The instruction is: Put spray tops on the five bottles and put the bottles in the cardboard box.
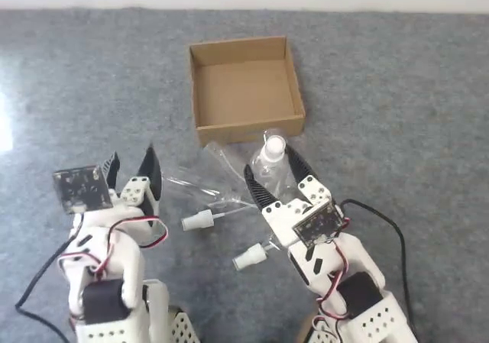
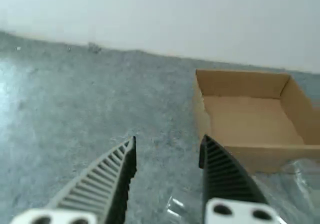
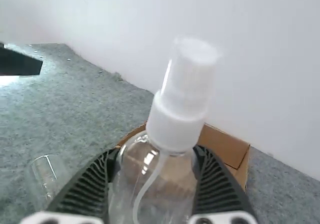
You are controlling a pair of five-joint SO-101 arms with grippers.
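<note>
Clamping one capped bottle (image 3: 172,129), right gripper (image 1: 269,160) hovers by the empty cardboard box (image 1: 248,127); left gripper (image 1: 131,153) gapes empty; two spray tops (image 1: 197,221) loose, perhaps several bottles (image 1: 221,162) uncapped.

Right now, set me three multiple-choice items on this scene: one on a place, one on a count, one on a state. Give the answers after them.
1. Where do the loose spray tops lie?
A. in the cardboard box
B. on the grey carpet between the two arms
C. in the left gripper

2. How many bottles are in the cardboard box?
A. none
B. two
C. five

3. What state is the right gripper in?
A. open and empty
B. shut on a bottle with a spray top on it
C. shut on a loose spray top

Answers:
1 B: both tops lie on the carpet, and the left gripper is open and empty.
2 A: the box floor is bare.
3 B: it clamps the capped bottle by its sides.
</note>
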